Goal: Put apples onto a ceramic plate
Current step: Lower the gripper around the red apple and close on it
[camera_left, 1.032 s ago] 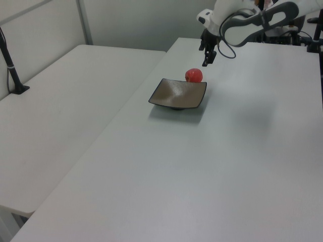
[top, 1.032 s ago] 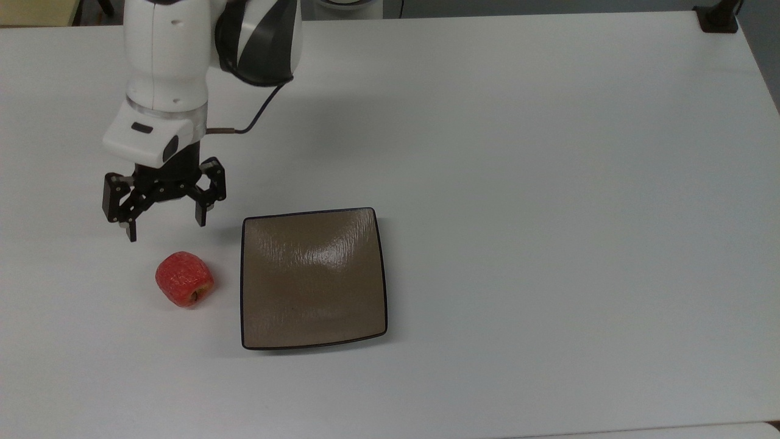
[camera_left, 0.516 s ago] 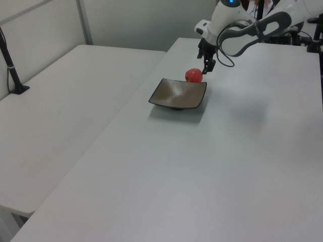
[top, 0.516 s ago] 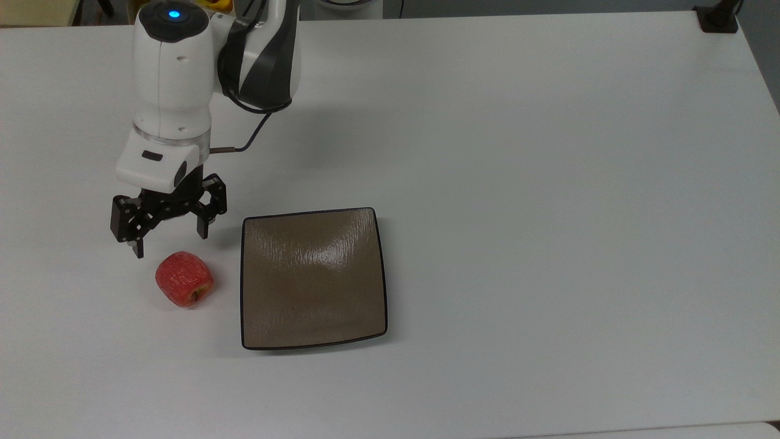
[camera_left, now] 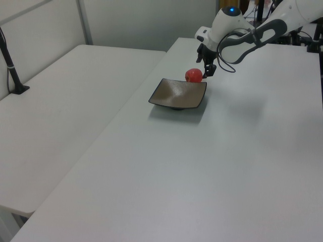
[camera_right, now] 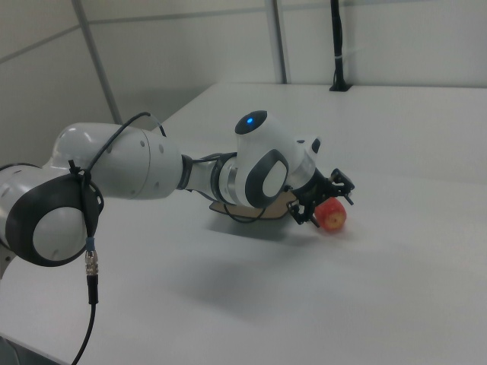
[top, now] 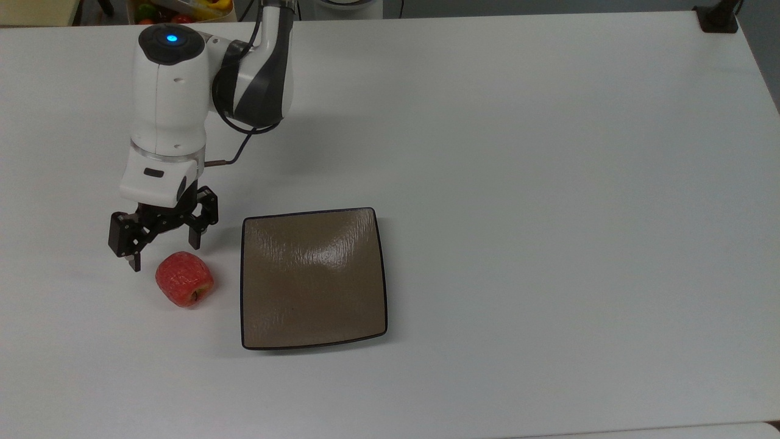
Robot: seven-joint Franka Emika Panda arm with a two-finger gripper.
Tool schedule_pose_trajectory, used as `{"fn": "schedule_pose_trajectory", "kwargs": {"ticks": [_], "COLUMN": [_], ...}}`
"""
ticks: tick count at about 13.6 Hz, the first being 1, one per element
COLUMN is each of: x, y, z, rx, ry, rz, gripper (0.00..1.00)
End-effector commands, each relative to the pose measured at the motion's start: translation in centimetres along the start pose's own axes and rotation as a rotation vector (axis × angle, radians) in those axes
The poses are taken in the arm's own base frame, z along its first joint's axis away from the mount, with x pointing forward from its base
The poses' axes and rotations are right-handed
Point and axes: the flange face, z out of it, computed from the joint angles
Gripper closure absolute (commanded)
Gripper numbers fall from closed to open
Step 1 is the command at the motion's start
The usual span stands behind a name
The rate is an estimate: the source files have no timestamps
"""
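Observation:
A small red apple (top: 184,279) lies on the white table just off the left edge of the square tan-brown ceramic plate (top: 314,278) in the top view. The plate holds nothing. My gripper (top: 164,255) hangs open just above and behind the apple, its black fingers spread wider than the fruit and not touching it. In the left view the apple (camera_left: 194,75) sits behind the plate (camera_left: 178,94), with the gripper (camera_left: 207,70) at its right. In the right view the gripper (camera_right: 329,201) hovers over the apple (camera_right: 332,216), and the arm hides most of the plate (camera_right: 283,199).
The white table (top: 548,183) stretches wide to the top view's right. A black post base (top: 718,18) stands at its far right corner. A second white table (camera_left: 60,96) lies at the left view's left, with a black post (camera_left: 12,70) on it.
The gripper has come down and moved toward the apple, from well behind it to just over it, staying open. Apple and plate have not moved.

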Motion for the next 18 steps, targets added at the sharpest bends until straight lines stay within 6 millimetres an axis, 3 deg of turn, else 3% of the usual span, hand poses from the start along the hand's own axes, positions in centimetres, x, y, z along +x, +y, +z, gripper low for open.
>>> {"fn": "schedule_pose_trajectory", "kwargs": {"ticks": [1,5,15,18], "x": [0.2,0.6,3.2,3.3], "y": [0.0,-0.8,-1.5,-1.5], "z": [0.7,1.8,1.5,1.3], "rx": [-0.019,-0.020,-0.032,-0.033], "ry": [-0.001,0.005,0.030,0.033], "rz": [-0.042,-0.054,-0.088,-0.080], "gripper": [0.00,0.00,0.00,0.30]}}
